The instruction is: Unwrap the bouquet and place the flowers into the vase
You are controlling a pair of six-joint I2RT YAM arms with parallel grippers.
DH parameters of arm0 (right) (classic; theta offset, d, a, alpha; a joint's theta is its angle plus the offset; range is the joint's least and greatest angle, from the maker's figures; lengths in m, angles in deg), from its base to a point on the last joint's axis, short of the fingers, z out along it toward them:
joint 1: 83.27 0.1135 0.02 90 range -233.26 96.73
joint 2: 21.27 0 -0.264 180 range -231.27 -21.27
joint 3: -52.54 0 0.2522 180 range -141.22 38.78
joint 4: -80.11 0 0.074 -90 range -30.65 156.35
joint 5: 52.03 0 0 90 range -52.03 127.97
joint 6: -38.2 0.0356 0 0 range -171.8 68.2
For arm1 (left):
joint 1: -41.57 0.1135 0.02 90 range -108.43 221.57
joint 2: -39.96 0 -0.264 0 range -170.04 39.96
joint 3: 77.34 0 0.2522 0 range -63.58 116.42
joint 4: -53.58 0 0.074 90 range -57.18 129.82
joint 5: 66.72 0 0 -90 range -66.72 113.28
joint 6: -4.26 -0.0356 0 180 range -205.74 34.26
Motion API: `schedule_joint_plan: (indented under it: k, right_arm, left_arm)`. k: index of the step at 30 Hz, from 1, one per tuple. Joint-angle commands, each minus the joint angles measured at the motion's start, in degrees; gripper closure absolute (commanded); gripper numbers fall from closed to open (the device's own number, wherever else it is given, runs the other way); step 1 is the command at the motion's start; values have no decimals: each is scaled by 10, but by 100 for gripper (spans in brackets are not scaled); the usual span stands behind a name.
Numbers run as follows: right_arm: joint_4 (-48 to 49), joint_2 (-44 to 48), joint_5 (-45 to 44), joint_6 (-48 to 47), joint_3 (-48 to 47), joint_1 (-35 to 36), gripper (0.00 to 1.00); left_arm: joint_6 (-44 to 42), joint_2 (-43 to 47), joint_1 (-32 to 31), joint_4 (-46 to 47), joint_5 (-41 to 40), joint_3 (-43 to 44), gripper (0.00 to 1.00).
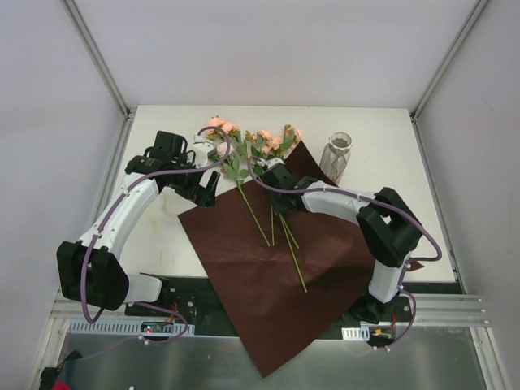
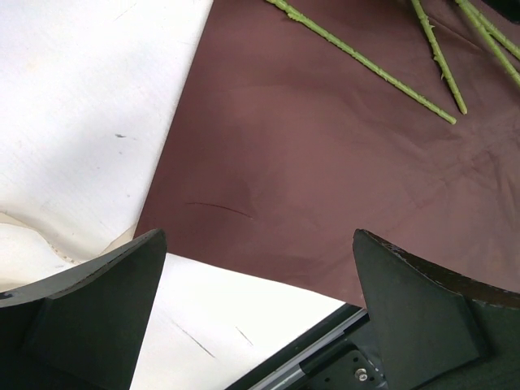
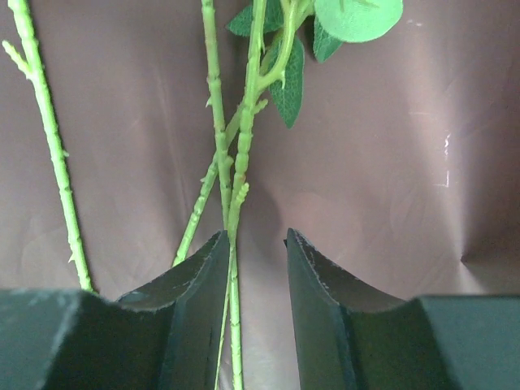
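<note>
Counts: 1 vase (image 1: pixel 340 154), 1 maroon paper (image 1: pixel 244 268), 2 grippers and at least 4 green stems (image 2: pixel 366 61) are being shown.
Flowers: the flowers (image 1: pixel 248 146) are being seen lying on the unfolded paper, near the upright vase.
Left gripper (image 2: pixel 258 252): being held wide over the paper's edge.
Right gripper (image 3: pixel 256 244): being held narrowly apart, with 1 stem lying unclamped along a finger.
Views: that stem is being shown by the right wrist and top views.

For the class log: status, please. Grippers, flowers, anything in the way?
Left gripper open over paper. Right gripper open astride a stem, ungripped. Flowers flat on paper; vase upright, flowerless.
</note>
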State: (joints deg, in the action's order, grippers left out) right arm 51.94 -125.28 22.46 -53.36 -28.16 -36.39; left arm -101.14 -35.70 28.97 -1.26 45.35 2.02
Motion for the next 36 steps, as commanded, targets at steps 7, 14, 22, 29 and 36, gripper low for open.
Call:
schedule_joint_plan:
  k: [7,14,22,29,36]
  right_arm:
    - [-1,-19,45,-23,-67,-20,68]
    - [1,-50,73,-20,-93,-32,64]
    - [3,-77,68,-16,-121,-49,72]
    - [10,-68,77,-13,-117,-53,99]
    - [35,-3,86,-6,-98,-52,99]
  left_arm:
    - [-3,20,11,2,14,-17,1]
    - [-6,17,12,4,14,-18,1]
    - [-6,16,13,5,12,-21,1]
    - [-7,13,14,8,10,-24,1]
    - [-3,9,14,9,11,-22,2]
